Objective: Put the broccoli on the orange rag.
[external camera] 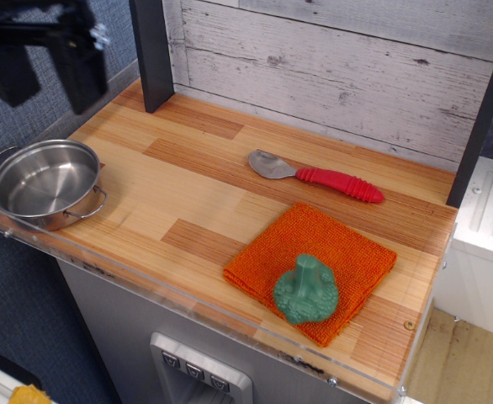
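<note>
The teal-green broccoli (pixel 305 290) sits head down, stem up, on the front part of the orange rag (pixel 331 248), which lies flat at the front right of the wooden counter. My gripper (pixel 45 84) is black, open and empty, high at the far upper left, above and behind the steel pot, far from the broccoli and the rag.
A steel pot (pixel 45 181) stands at the left front edge. A red-handled metal spoon (pixel 318 175) lies behind the rag. A black post (pixel 151 55) stands at the back left before the grey plank wall. A clear lip runs along the counter's front edge (pixel 188 290).
</note>
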Controlling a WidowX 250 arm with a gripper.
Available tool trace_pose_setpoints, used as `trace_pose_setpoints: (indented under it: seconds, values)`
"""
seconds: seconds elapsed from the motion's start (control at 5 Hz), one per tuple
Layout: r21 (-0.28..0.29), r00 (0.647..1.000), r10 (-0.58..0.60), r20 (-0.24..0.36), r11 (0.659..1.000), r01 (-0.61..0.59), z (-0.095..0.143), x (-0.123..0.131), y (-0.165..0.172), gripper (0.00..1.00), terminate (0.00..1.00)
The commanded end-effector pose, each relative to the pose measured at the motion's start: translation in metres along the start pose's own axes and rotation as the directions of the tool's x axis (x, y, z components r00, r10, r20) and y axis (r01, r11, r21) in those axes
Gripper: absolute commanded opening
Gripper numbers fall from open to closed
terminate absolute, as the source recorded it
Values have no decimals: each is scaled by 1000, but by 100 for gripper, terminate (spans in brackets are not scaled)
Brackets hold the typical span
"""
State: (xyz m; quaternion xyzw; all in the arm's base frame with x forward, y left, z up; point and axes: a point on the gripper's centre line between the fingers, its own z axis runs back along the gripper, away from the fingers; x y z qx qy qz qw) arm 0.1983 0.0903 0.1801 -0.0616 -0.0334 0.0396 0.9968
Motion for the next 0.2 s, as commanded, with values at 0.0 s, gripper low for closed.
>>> trace_pose_setpoints:
  seconds: [0.0]
  values:
    - [23,993,-6,118,1000,4,18,-21,3,100,100]
